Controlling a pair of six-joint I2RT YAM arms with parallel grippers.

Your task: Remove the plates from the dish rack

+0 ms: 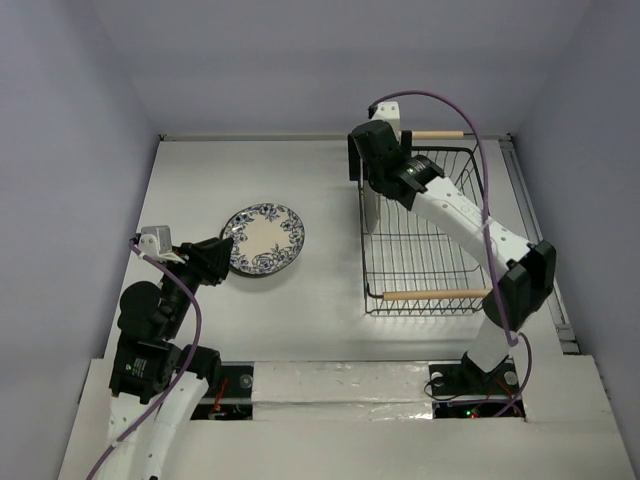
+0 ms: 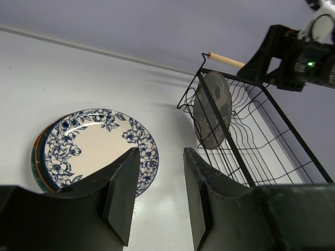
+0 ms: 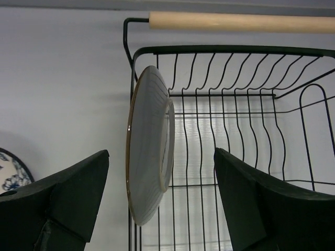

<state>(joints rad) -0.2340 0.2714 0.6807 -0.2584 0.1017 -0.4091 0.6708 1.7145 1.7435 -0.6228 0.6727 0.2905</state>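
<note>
Right wrist view faces the one plate (image 3: 149, 162) in the dish rack (image 3: 209, 50). It stands on edge against the rack's left side wall, close to the far corner and just below a wooden handle (image 3: 235, 22). Its pale underside, edged with a thin brownish rim, is turned to the camera. The right claw (image 3: 161, 157) is spread wide and holds nothing. One dark finger shows on each side of the plate in that view, and neither touches it. From above, this claw hangs over the rack's far left corner, and the plate appears only as a thin pale sliver along the wire wall. The rack's second handle (image 1: 435, 294) lies across its near end.

The other plates lie flat in a stack (image 1: 263, 239) on the desk (image 1: 300, 330), well to the left of the rack. The top one is white with a rim of blue flowers. In the left wrist view, teal and reddish edges peep out from under its left side.

The left claw (image 2: 159, 193) sits just beside the stack's near left edge. Its fingers are parted by a moderate gap and grip nothing. Whether a fingertip touches the rim, I cannot tell.
</note>
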